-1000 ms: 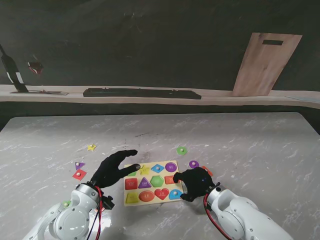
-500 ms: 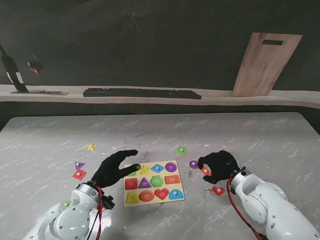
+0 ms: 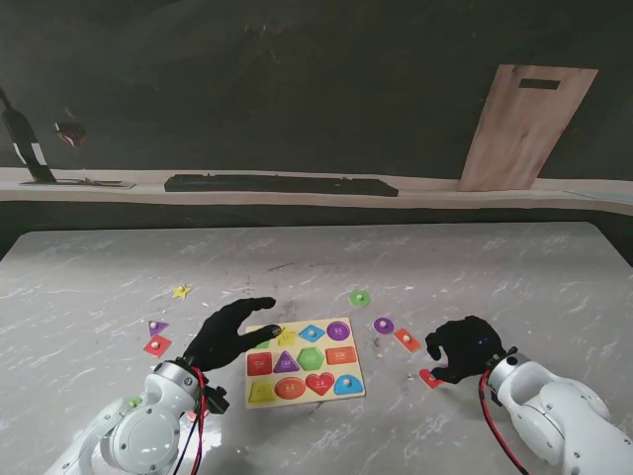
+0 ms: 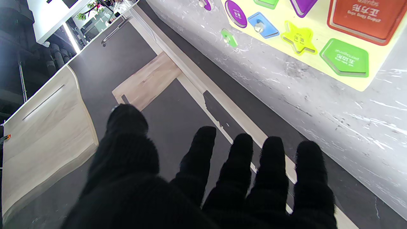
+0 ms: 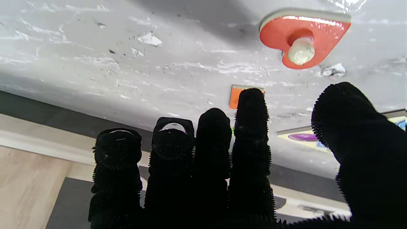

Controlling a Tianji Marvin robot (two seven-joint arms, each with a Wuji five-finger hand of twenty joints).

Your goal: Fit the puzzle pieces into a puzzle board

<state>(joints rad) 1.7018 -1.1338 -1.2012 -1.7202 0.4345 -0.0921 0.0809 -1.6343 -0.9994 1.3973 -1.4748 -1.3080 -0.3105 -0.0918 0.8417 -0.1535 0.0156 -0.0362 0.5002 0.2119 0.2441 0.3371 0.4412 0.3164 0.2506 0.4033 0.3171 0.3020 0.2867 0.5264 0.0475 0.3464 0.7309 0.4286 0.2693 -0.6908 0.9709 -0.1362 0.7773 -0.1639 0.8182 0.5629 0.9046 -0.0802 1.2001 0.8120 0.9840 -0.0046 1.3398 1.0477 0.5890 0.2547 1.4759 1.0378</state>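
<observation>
The yellow puzzle board (image 3: 300, 345) lies flat near me, its coloured shape slots showing. My left hand (image 3: 226, 334) hovers open over the board's far left corner, fingers spread and holding nothing; its wrist view shows the board (image 4: 375, 79). To the right of the board, my right hand (image 3: 465, 348) is mostly closed and sits just over a red heart piece (image 3: 429, 377). In the right wrist view the heart (image 5: 302, 41) with its white knob lies just beyond the fingertips (image 5: 251, 105), untouched. An orange rectangle piece (image 3: 407, 339) and a purple round piece (image 3: 384, 325) lie between board and right hand.
Loose pieces lie about: a green one (image 3: 359, 297) beyond the board, a yellow star (image 3: 181, 292), a purple triangle (image 3: 157, 327) and a red piece (image 3: 156, 345) at the left. A wooden board (image 3: 524, 124) leans on the back wall behind a shelf.
My right hand has swung from over the board's right edge out to the right, past the orange piece, to above the red heart. The left hand has stayed put.
</observation>
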